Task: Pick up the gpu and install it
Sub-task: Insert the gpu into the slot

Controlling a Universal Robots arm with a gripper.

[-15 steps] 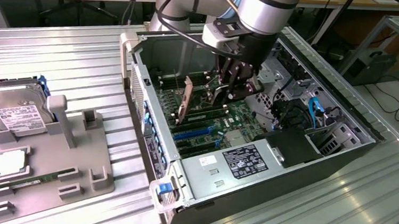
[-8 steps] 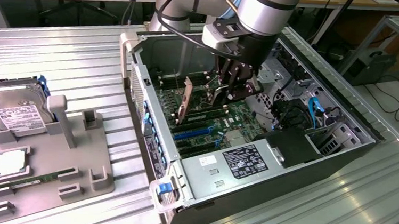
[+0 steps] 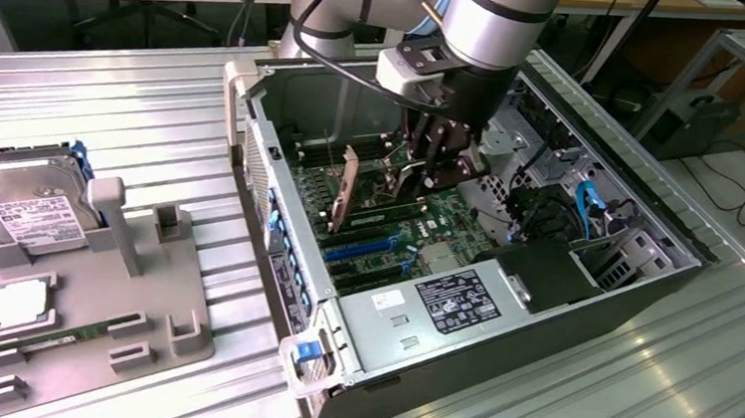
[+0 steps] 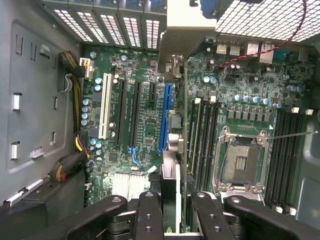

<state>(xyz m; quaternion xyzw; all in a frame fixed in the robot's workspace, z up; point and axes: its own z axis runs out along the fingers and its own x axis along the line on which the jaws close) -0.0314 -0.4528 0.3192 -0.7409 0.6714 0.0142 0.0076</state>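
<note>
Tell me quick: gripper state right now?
Gripper: closed on the gpu, holding it edge-on over the motherboard inside the case.

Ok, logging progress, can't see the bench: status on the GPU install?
Gripper shut on gpu. Card upright inside the PC case, over the motherboard slots. Nothing blocking.

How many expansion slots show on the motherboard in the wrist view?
5: a white slot nearest the cables, two long black slots, a short black slot, a blue slot beside the gpu, which may hide more.
</note>
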